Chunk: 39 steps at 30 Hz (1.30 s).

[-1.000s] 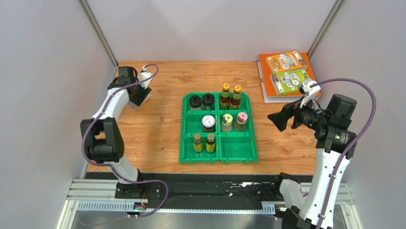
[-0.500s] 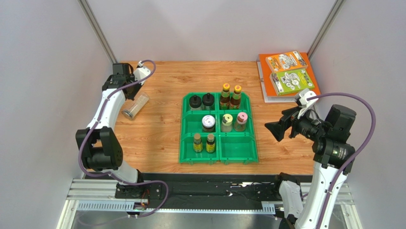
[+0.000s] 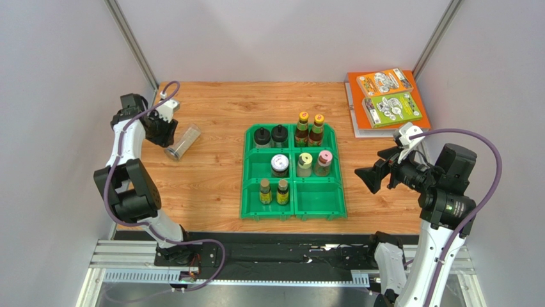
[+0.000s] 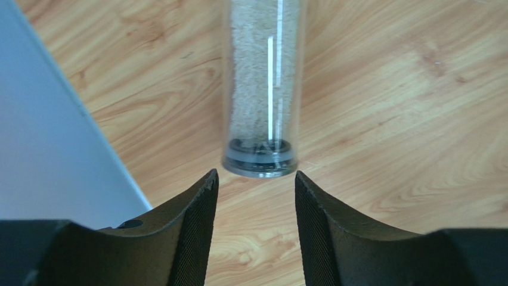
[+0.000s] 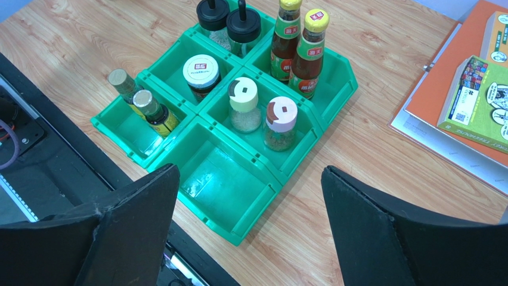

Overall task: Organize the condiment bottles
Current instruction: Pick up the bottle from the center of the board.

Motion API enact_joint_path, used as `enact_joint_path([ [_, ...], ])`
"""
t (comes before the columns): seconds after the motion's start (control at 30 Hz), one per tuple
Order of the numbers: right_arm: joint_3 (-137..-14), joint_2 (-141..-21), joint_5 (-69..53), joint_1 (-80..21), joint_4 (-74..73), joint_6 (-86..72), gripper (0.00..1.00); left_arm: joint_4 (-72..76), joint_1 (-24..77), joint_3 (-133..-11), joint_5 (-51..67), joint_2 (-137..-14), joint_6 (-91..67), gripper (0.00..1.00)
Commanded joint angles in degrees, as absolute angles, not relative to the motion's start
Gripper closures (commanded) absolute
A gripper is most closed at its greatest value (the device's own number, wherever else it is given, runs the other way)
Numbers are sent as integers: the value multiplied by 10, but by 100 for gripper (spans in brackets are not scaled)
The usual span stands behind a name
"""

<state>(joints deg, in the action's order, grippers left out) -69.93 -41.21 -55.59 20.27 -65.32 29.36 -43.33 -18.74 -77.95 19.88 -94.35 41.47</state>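
A clear jar point(image 3: 182, 142) of pale grains lies on its side on the wood near the left wall. In the left wrist view the jar point(image 4: 260, 89) lies lengthwise just ahead of my open, empty left gripper point(image 4: 255, 179), apart from the fingertips. In the top view the left gripper point(image 3: 163, 131) is just left of the jar. Several bottles stand in the green bin point(image 3: 244, 173): black-capped point(image 3: 262, 136), sauce bottles point(image 3: 309, 128), a silver-lidded jar point(image 3: 279, 164), a pale-green cap point(image 3: 304, 164), a pink cap point(image 3: 323, 162), and small amber ones point(image 3: 274, 190). My right gripper point(image 3: 369, 178) hovers open and empty right of the bin.
The bin's front right compartment point(image 5: 210, 179) holds nothing. The orange and green books point(image 3: 387, 99) lie at the back right corner. The left wall point(image 4: 47, 149) is close beside the left gripper. The table's near edge and the black rail point(image 5: 36, 137) lie in front of the bin.
The left gripper has pulled back off the lying jar toward the left wall, leaving the jar exposed on the table. The right gripper has drifted slightly nearer.
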Motion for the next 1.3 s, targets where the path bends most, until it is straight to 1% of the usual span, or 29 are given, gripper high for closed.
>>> enact_joint_path([
  [0.0, -711, -414, -557, 200, -652, 301, 8, -457, -189, -748, 332, -923, 445, 43],
  [0.03, -713, -414, -557, 200, -652, 298, 8, -454, -189, -742, 341, -919, 448, 20],
  [0.07, -715, -413, -557, 200, -653, 296, 8, -450, -189, -737, 354, -918, 449, 8],
  [0.1, -717, -412, -558, 200, -654, 295, 8, -446, -190, -725, 357, -914, 447, 1],
  [0.23, -715, -405, -559, 200, -655, 292, 8, -416, -190, -704, 362, -924, 453, 1],
  [0.37, -711, -401, -557, 200, -660, 295, 8, -357, -195, -683, 326, -936, 445, 1],
  [0.6, -702, -401, -554, 200, -661, 301, 8, -285, -208, -671, 312, -947, 446, 1],
  [0.87, -702, -406, -561, 200, -656, 294, 8, -273, -210, -675, 287, -1022, 467, 1],
  [1.07, -703, -410, -563, 200, -657, 289, 8, -254, -214, -681, 286, -1048, 469, 1],
  [1.13, -705, -410, -563, 200, -657, 289, 8, -256, -214, -682, 287, -1050, 470, 3],
  [1.27, -705, -407, -568, 200, -656, 284, 8, -258, -215, -678, 284, -1053, 481, 12],
])
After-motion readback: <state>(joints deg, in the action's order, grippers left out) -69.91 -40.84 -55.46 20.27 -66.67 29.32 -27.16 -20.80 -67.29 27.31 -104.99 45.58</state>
